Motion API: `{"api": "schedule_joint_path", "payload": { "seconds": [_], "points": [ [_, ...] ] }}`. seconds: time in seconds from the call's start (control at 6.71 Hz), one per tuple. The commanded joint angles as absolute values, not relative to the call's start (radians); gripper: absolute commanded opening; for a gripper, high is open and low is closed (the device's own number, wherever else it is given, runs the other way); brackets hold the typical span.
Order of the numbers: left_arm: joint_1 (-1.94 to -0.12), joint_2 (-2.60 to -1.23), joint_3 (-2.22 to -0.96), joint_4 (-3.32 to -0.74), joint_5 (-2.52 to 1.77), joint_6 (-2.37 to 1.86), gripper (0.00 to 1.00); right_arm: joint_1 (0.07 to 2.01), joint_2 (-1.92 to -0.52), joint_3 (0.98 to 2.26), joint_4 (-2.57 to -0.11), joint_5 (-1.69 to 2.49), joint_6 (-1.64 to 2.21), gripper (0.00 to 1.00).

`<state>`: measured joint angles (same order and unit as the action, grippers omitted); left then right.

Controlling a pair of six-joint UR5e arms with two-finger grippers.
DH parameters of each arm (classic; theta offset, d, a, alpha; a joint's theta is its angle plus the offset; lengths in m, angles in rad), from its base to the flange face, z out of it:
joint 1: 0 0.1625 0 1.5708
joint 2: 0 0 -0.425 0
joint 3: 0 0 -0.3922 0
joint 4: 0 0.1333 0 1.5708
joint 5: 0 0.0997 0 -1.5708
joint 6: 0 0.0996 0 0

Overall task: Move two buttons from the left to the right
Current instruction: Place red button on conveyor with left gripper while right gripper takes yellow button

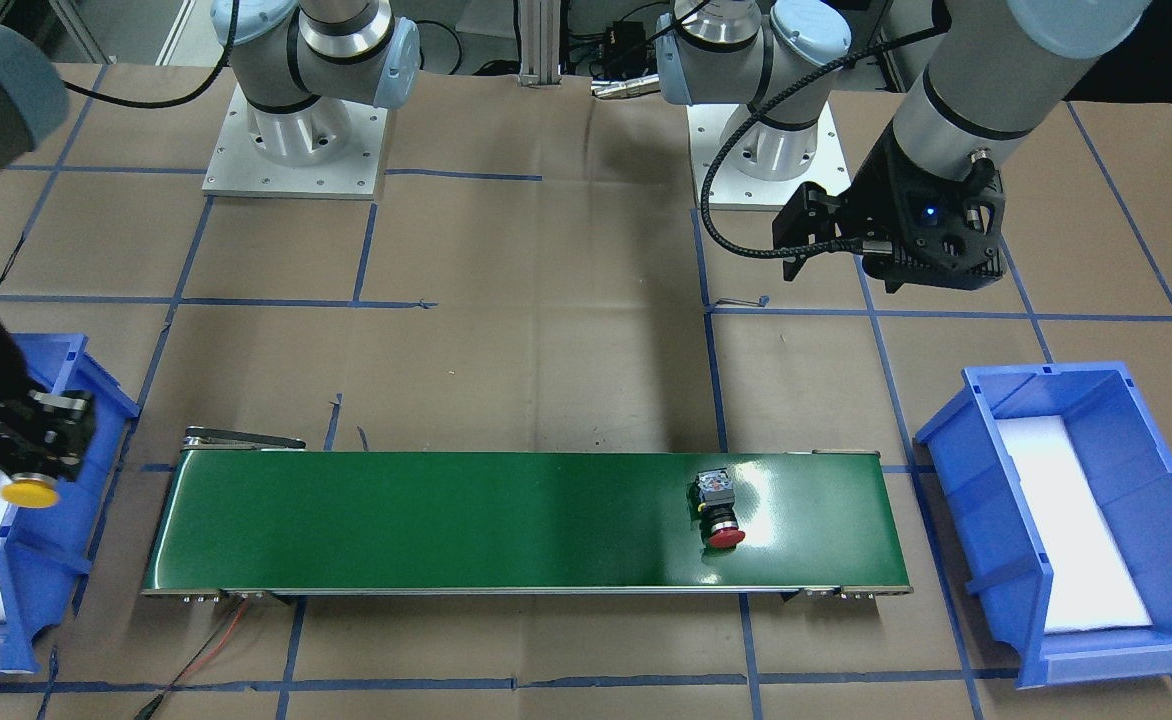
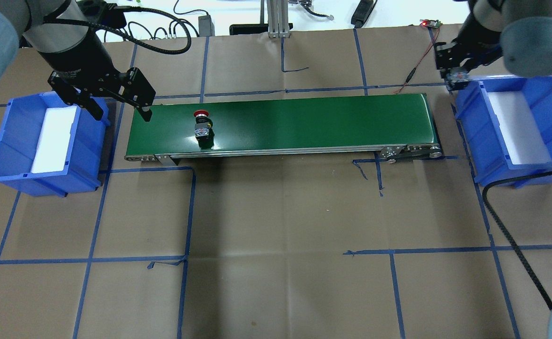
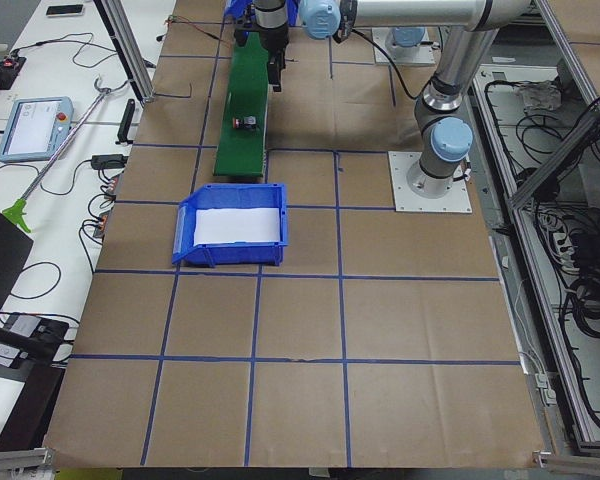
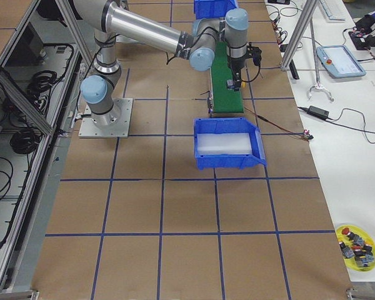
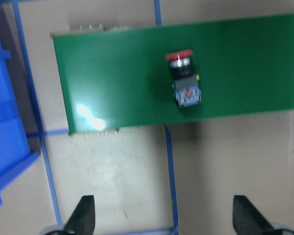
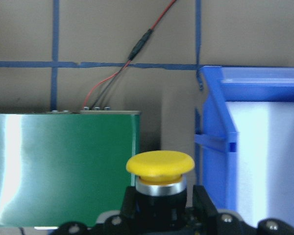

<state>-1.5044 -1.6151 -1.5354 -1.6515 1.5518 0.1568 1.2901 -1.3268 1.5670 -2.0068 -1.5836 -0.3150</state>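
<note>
Right wrist-mounted view shows you the right gripper (image 6: pixel 161 205) clamped on the yellow button (image 6: pixel 160 164), held over the gap between the end of the green belt (image 6: pixel 63 171) and the right blue bin (image 6: pixel 218 147). You find the red button (image 2: pixel 202 123) lying on its side on the belt, near its left end. The left gripper (image 2: pixel 124 114) hangs with its fingers apart above that end, holding nothing.

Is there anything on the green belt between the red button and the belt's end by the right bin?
Nothing visible. The green belt is bare from the red button to that end. The right gripper, shut on the yellow button, is off the belt, beside the right bin.
</note>
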Motion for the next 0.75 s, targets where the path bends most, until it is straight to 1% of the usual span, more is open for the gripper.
{"api": "schedule_joint_path", "payload": {
  "seconds": [0.0,0.3,0.6],
  "points": [
    [-1.531,-1.606,-1.554,-1.643,1.551,0.112,1.0,1.076,-1.322,1.563,-2.002,-1.577,-0.568,0.04],
    [-1.54,-1.606,-1.555,-1.603,1.552,0.12,1.0,1.011,-1.29,1.627,-2.029,-1.536,-0.626,0.03],
    [-1.539,-1.594,-1.56,-1.601,1.552,0.162,1.0,1.003,-1.25,1.73,-2.164,-1.477,-0.629,0.03]
  ]
}}
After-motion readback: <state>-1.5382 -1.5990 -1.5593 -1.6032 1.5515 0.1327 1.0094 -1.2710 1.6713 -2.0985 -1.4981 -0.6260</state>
